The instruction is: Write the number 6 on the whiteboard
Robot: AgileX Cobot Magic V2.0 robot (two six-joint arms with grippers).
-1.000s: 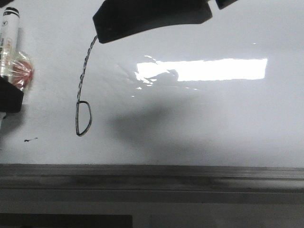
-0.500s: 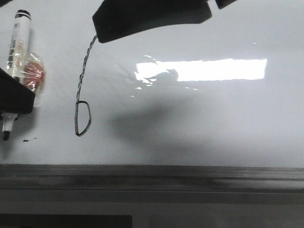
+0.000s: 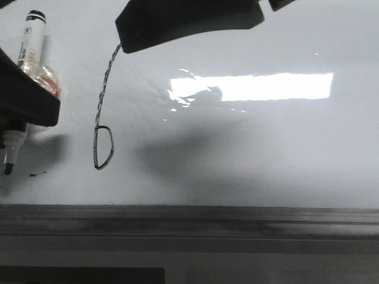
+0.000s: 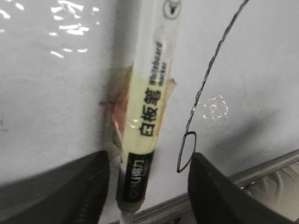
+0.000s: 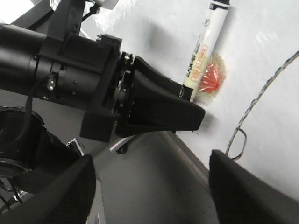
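Note:
The number 6 (image 3: 102,97) is a thin black line on the whiteboard (image 3: 266,154), a slanted stem ending in a small closed loop. It also shows as the number 6 (image 4: 205,79) in the left wrist view. My left gripper (image 3: 26,112) is at the left edge, to the left of the 6, open around a whiteboard marker (image 3: 32,41) with a red taped lump. The marker (image 4: 149,93) runs down between the fingers, its tip pointing at the ledge. My right gripper (image 3: 189,23) hangs over the top of the stem, and this gripper (image 5: 152,186) is open and holds nothing.
A grey metal ledge (image 3: 189,222) runs along the board's lower edge. A tiny black smudge (image 3: 37,174) sits low on the left, near the marker tip. A bright light reflection (image 3: 254,87) lies right of the 6. The left arm (image 5: 70,70) fills much of the right wrist view.
My left gripper has come in from the left edge towards the 6, moving the marker, which now leans more. The right gripper and the 6 have not changed.

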